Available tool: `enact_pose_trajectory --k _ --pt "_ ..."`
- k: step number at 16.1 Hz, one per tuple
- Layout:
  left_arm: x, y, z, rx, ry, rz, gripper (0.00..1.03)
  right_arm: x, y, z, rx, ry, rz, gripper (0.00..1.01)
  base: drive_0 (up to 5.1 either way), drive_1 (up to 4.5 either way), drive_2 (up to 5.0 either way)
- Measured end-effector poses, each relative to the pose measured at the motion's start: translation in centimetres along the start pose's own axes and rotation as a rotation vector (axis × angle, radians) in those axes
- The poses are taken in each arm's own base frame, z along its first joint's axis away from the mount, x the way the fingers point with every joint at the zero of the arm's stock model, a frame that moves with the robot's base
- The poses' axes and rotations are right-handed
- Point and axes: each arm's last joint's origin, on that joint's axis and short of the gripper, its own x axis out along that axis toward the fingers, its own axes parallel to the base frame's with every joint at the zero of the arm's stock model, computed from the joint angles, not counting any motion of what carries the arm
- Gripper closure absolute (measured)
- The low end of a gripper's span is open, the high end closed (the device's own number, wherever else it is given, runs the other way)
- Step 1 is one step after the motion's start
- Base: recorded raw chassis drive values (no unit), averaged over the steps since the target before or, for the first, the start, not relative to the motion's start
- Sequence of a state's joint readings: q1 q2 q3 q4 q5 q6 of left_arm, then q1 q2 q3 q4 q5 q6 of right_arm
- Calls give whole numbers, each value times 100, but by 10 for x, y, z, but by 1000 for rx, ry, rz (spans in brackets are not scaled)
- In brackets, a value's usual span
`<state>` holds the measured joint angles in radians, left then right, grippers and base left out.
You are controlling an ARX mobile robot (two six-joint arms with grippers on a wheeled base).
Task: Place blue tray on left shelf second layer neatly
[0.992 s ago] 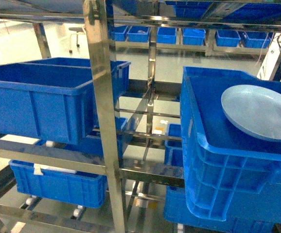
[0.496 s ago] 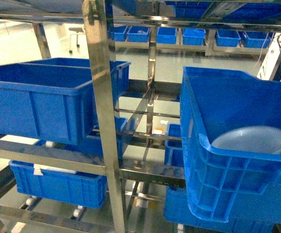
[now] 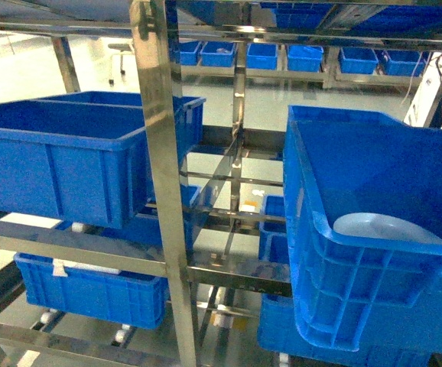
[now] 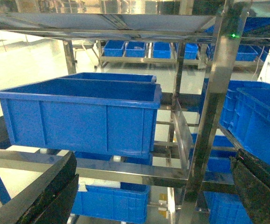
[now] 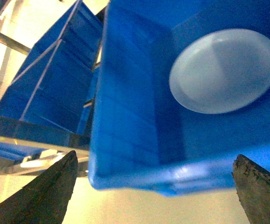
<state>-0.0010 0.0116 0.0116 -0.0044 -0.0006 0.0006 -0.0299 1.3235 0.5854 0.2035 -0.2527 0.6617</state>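
We see the blue tray (image 3: 385, 228) lying flat inside the big blue crate (image 3: 343, 290), right of the steel shelf post (image 3: 164, 191). Our right claw (image 5: 153, 186) hangs spread apart above the crate, holding nothing. Our left claw (image 4: 149, 196) is also apart, facing the left shelf (image 4: 121, 170).

The blue tray (image 5: 224, 70) lies inside a deep blue crate (image 5: 139, 121), apparently flat on the floor, though the view is blurred. Two dark fingertips (image 5: 48, 193) of the right gripper (image 5: 151, 191) sit at the lower corners, set wide apart, holding nothing. More blue crates (image 5: 51, 88) stand beyond on steel rails (image 5: 27, 135).
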Motion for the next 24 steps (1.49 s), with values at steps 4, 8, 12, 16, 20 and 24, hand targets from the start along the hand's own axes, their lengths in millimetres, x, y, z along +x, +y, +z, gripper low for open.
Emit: enact_pose_trajectory --k 4,8,12,16,20,24 --pt "0 0 0 0 0 0 5 -87 -13 -62 -311 -63 -113 3 0 0 0" --pt "0 0 0 0 3 2 5 -93 -28 -69 -594 -495 -45 31 0 0 0" --pt "0 0 0 0 0 0 5 -104 -29 -75 -702 -578 -32 86 0 0 0" --pt "0 0 0 0 0 0 5 -112 -35 -86 -713 -603 -26 99 0 0 0" --pt "0 0 0 0 0 0 5 -115 -36 -89 -713 -600 -27 99 0 0 0" --pt "0 0 0 0 0 0 5 -118 -38 -92 -712 -587 -32 99 0 0 0"
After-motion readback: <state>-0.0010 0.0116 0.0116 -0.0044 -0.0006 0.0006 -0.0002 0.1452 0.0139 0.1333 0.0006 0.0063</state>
